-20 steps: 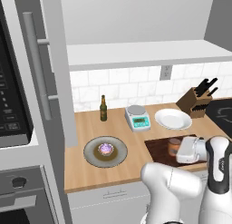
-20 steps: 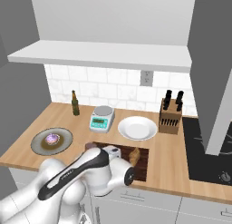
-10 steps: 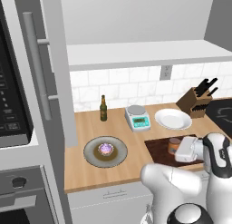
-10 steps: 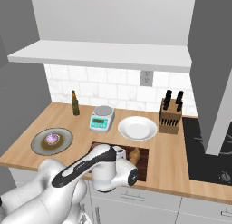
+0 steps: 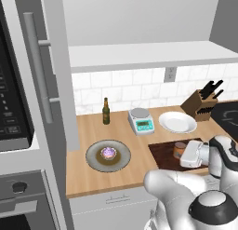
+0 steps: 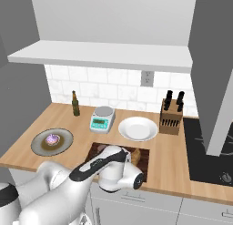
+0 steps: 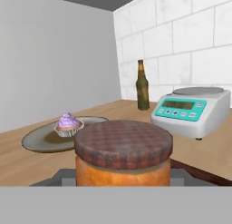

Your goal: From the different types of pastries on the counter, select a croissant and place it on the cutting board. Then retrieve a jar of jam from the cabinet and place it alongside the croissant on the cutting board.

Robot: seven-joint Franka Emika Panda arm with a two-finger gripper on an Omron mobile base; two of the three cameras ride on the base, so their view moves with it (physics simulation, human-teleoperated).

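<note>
Now: jam jar low over the cutting board, pincer closed on it.

Left base view: jar of jam at the cutting board, against the pincer; half a second back the hand stood slightly further left. Right base view: croissant on the board beside the wrist; cupcake on its plate. Hand view: jar lid fills the foreground between the fingers, scale and bottle beyond. Judgement: release comes next.

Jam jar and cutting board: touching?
Cannot tell. In the left base view the jam jar stands over the cutting board, but the gripper hides its base.
</note>
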